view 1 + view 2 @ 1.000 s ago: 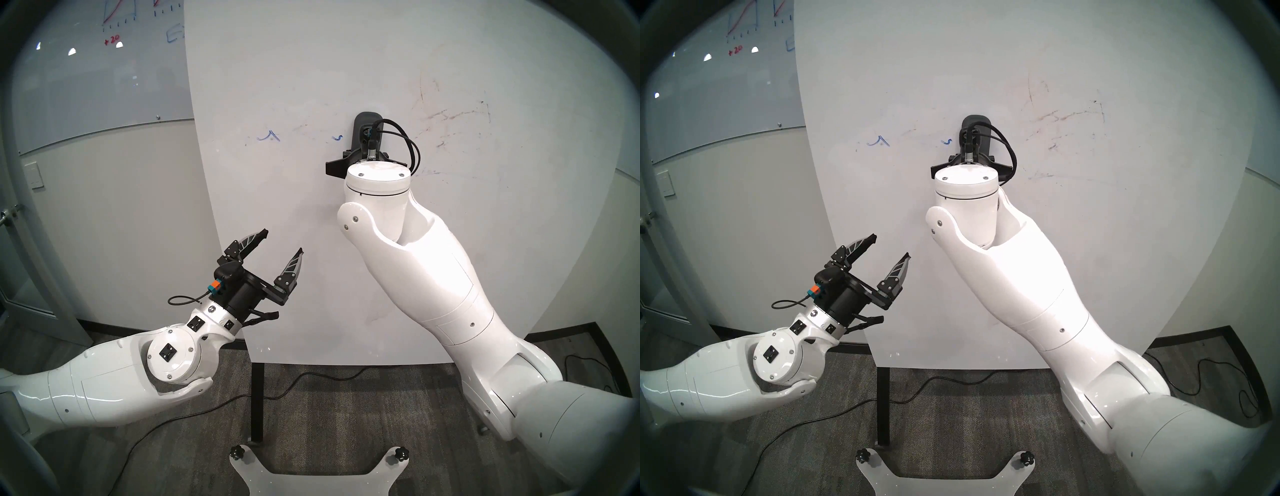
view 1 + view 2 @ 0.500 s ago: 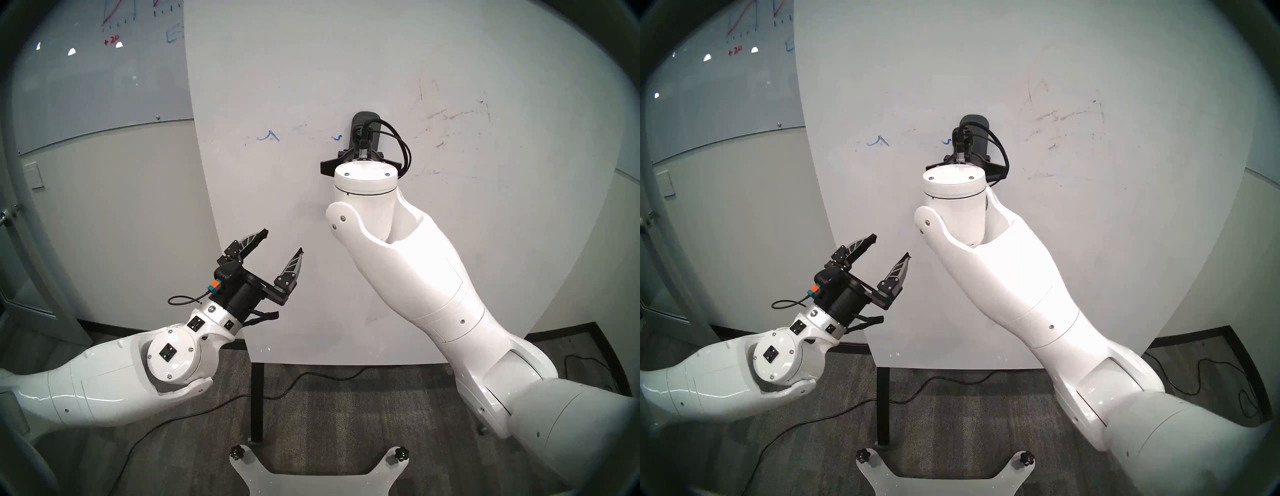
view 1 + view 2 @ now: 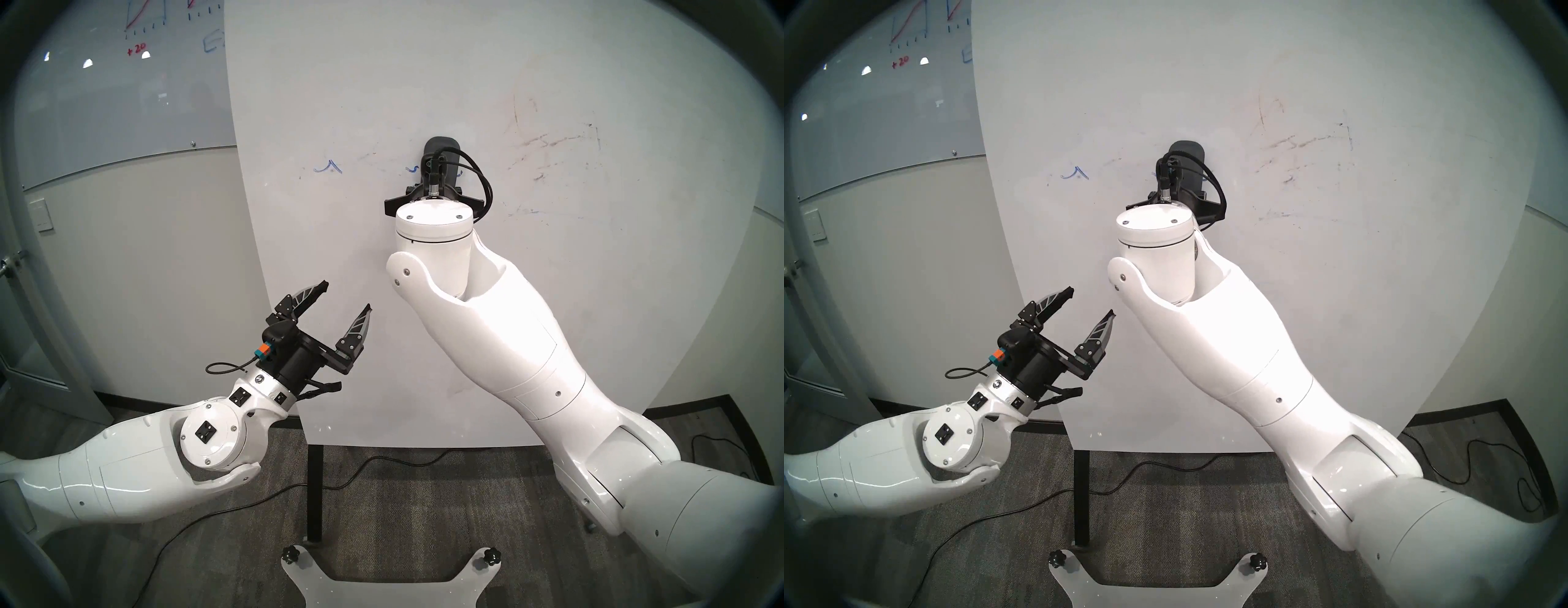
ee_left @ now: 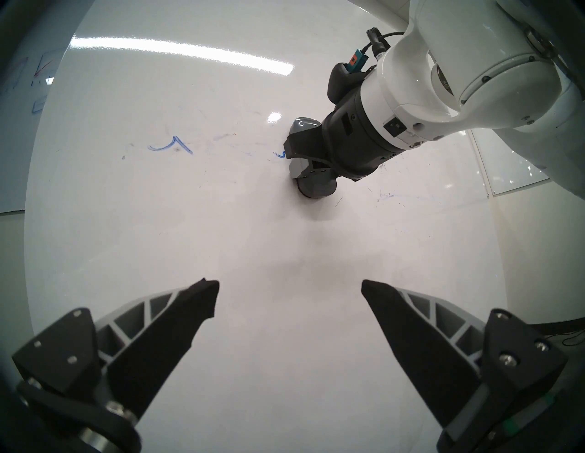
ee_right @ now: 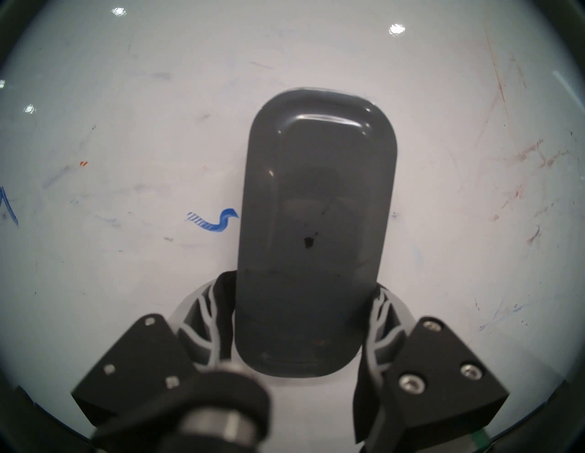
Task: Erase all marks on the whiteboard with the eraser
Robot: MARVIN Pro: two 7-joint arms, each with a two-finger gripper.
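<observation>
Right wrist view: smooth grey rounded eraser [image 5: 311,240] is clamped by right gripper [image 5: 304,319] against glossy whiteboard [image 5: 126,95]; left gripper [image 4: 289,294] is held agape.

Grey eraser [image 5: 313,240], blue squiggle [image 5: 212,221] (striped tail).

Eraser [image 5: 313,240] flat on whiteboard [image 5: 126,95]
</observation>
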